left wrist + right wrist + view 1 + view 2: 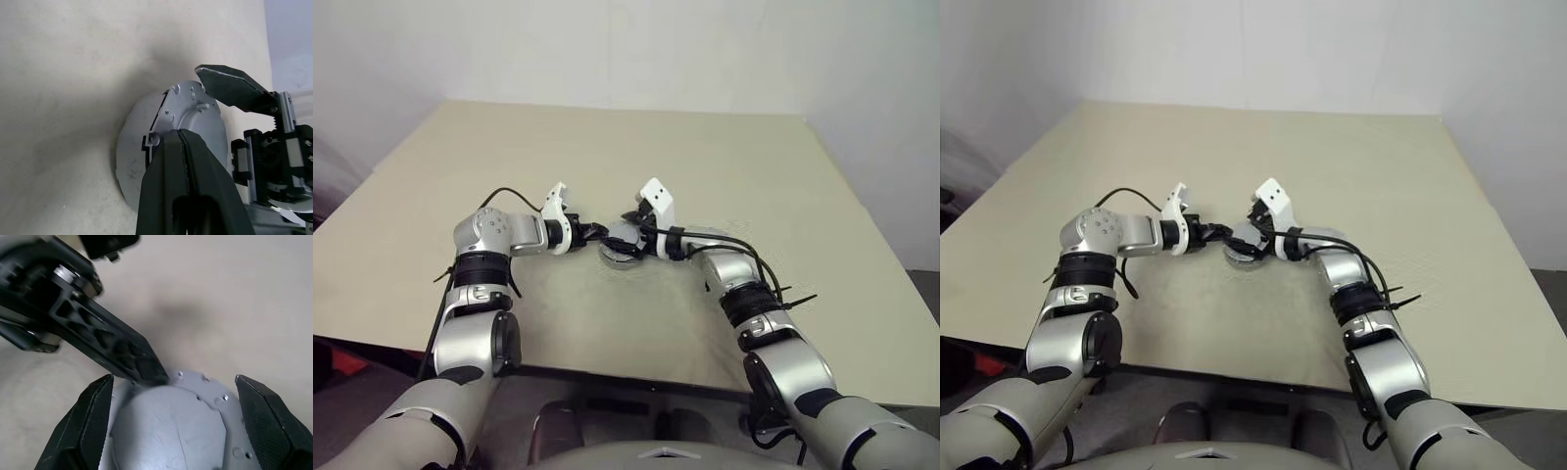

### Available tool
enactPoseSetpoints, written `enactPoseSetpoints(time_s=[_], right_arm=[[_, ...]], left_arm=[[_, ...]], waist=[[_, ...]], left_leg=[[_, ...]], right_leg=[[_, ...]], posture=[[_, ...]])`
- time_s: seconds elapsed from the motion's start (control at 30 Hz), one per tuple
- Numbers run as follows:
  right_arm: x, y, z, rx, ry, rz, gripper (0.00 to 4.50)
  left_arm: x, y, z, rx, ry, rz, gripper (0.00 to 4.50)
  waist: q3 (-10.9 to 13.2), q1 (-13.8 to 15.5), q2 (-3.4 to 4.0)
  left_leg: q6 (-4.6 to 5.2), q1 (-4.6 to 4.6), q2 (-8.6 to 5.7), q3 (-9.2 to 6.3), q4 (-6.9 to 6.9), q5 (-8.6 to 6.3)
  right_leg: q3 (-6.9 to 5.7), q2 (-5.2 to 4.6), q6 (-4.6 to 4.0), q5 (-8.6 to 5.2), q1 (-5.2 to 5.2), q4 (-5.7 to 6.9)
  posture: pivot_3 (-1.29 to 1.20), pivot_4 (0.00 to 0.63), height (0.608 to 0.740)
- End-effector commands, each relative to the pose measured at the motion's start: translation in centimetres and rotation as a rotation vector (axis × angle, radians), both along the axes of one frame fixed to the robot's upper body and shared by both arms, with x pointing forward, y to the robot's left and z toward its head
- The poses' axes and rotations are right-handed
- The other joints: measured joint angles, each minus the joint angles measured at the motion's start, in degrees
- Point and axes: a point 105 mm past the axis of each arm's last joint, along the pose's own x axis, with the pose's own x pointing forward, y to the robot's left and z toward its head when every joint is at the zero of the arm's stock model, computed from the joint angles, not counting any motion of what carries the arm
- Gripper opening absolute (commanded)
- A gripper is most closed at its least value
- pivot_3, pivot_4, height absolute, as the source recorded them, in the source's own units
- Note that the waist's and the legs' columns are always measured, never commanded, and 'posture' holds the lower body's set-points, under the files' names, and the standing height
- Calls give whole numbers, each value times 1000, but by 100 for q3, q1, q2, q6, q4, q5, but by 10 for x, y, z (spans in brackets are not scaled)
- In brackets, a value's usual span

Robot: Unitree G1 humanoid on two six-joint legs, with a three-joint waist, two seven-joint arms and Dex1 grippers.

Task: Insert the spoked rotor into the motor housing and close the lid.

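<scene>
Both hands meet at the motor housing mid-bench.

Head views: motor housing (623,245) sits on the bench (754,176) between left hand (597,233) and right hand (631,223).
Left wrist: its fingers are pressed together, tips against the grey casing.
Right wrist: fingers spread wide, straddling it, gripping nothing.
Rotor and lid status cannot be judged.

Beige table (754,176) carrying one round silver motor housing (623,245), sitting well back from the front edge, about midway across; grey lid side (166,426) facing up.
</scene>
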Motion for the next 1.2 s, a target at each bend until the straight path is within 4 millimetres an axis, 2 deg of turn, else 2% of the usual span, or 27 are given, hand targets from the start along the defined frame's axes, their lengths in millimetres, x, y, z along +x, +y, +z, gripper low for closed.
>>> enactPoseSetpoints(time_s=[0.03, 0.2, 0.47, 0.87, 1.07, 1.2], right_arm=[[-5, 6, 26, 69, -62, 60, 4483], [-6, 5, 24, 71, -51, 58, 4483], [8, -1, 26, 84, -40, -30, 4483], [56, -31, 44, 234, 94, -385, 4483], [59, -34, 43, 238, 113, -411, 4483], [59, -40, 40, 279, 248, -437, 4483]], left_arm=[[-6, -6, -4, 2, 28, -44, 0], [-10, -11, 0, -20, 22, -82, 0], [-11, -11, 1, -25, 21, -94, 0], [-10, -11, 3, -19, 10, -98, 0], [-11, -11, 3, -19, 5, -105, 0], [-14, -13, 6, -20, -10, -132, 0]], waist=[[0, 4, 0], [3, 15, -2], [8, 15, -5], [11, 25, -4], [11, 29, -4], [11, 31, -4]], left_leg=[[2, 1, 0, 0, 0, -1], [7, -2, -2, 0, 0, -4], [7, -3, -2, 0, 3, -4], [5, -2, -3, 0, 14, -1], [8, -8, -3, 0, 15, -2], [8, -8, -3, 0, 16, -2]], right_leg=[[-2, 0, 0, 0, 0, -1], [-3, -5, 1, -1, 0, -6], [-5, -6, 1, -1, 0, -4], [-3, -7, 1, -1, 1, 3], [-6, -8, 1, 0, 0, 4], [-6, -8, 2, 0, 0, 5]], posture=[[0, 0, 740], [0, 0, 740], [0, 0, 740], [0, 0, 740], [0, 0, 740], [0, 0, 740]])
